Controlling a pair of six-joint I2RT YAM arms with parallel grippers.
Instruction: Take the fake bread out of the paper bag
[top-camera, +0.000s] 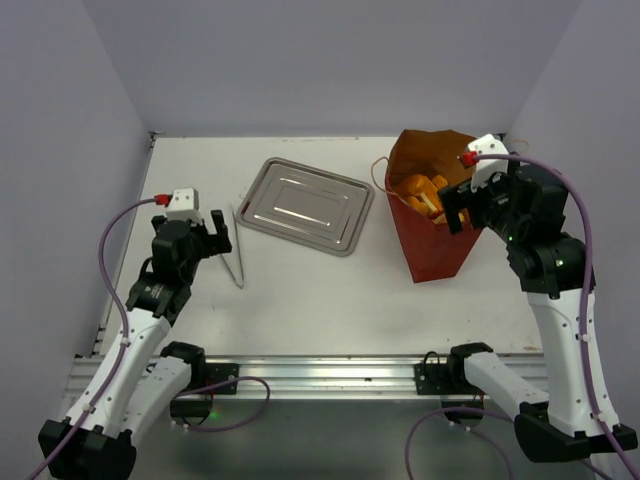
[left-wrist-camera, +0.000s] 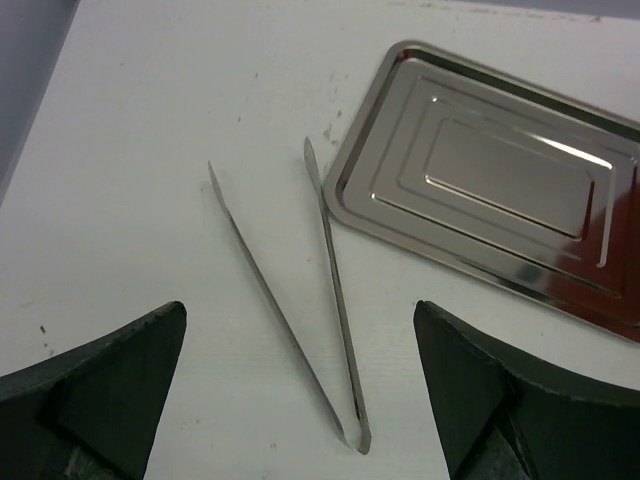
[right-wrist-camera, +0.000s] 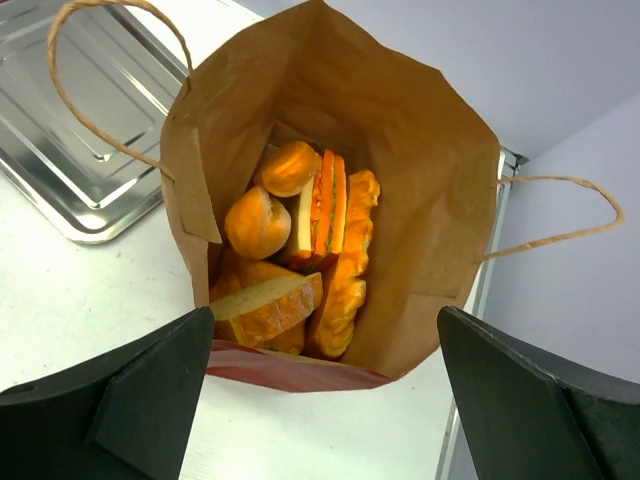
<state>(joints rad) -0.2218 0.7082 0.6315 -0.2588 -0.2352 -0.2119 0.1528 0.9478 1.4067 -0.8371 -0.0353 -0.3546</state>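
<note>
A white table (top-camera: 300, 300) fills the floor of a booth with pale lilac-grey walls (top-camera: 300, 60), and my two arms rise from its near edge.

My left pincer (top-camera: 212, 238) hangs low over the left side of the table, jaws spread wide, holding nothing. Directly under it lies a pair of slim shiny metal tongs (left-wrist-camera: 338, 300), flat on the surface, joined end toward me and the two arms fanning apart away from me. Just past their tips, to the right, sits a flat rectangular steel tray (left-wrist-camera: 500, 180) with stepped ridges pressed into its floor; the tongs lie just beside its corner, though I cannot tell whether they touch it.

My right pincer (right-wrist-camera: 324, 316) hovers above the mouth of a tall dark-red paper bag with a tan inside and twine handles (top-camera: 435, 250), at the far right of the table. Its jaws are also wide apart and grip nothing. The glossy golden-orange fake bread (right-wrist-camera: 300, 230) is all inside the bag: round rolls, toast slices on edge, a braided loaf, a cut loaf nearest me.
</note>
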